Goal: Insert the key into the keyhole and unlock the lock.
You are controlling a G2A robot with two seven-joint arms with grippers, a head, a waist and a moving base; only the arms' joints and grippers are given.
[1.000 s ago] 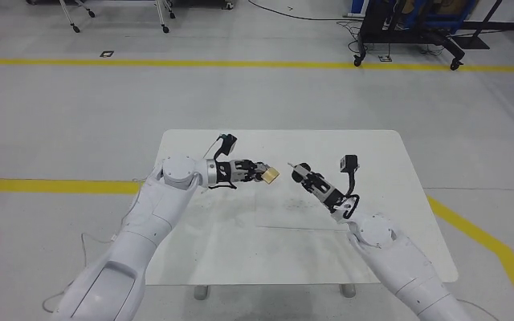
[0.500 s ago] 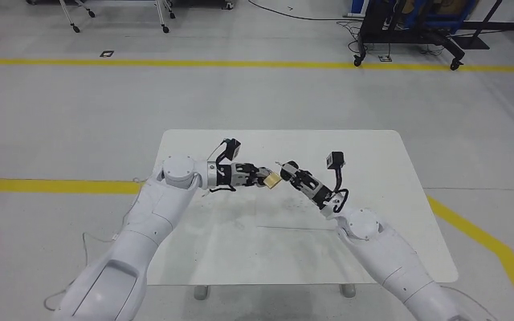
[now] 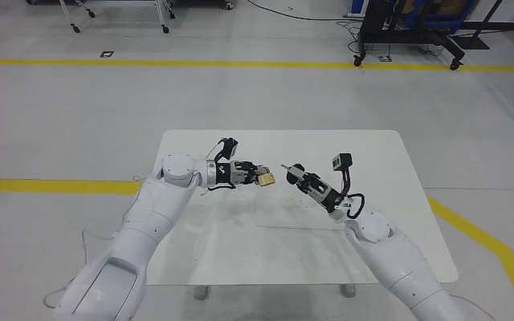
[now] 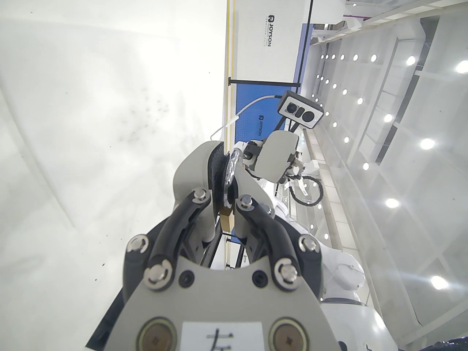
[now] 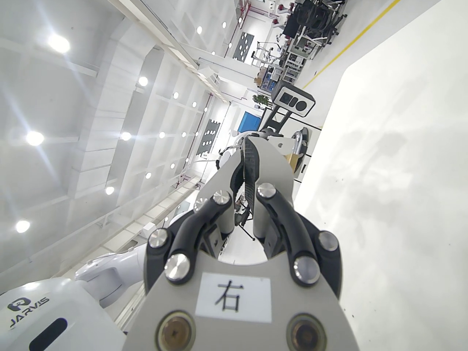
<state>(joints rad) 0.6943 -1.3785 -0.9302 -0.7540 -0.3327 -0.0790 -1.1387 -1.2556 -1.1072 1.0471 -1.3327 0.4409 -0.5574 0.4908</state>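
Observation:
In the top view my left gripper (image 3: 257, 175) holds a brass padlock (image 3: 267, 180) above the middle of the white table (image 3: 361, 152). The left wrist view has that gripper (image 4: 228, 157) shut on the padlock, with the brass body (image 4: 226, 218) and silver shackle (image 4: 231, 169) between the fingers. My right gripper (image 3: 294, 171) hangs just to the right of the padlock, a small gap apart, pointing at it. Seen from the right wrist, its fingers (image 5: 270, 162) are shut on a thin key (image 5: 242, 169), mostly hidden. The padlock (image 5: 293, 158) shows just beyond them.
A faint clear mat (image 3: 297, 210) lies on the table below both grippers. Yellow floor lines (image 3: 241, 62) run beyond the table, and a dark trolley (image 3: 409, 36) stands far back on the right.
Half a second ago the right gripper was up against the padlock; it has since drawn back to the right, opening a small gap. The left gripper with the padlock shifted only slightly.

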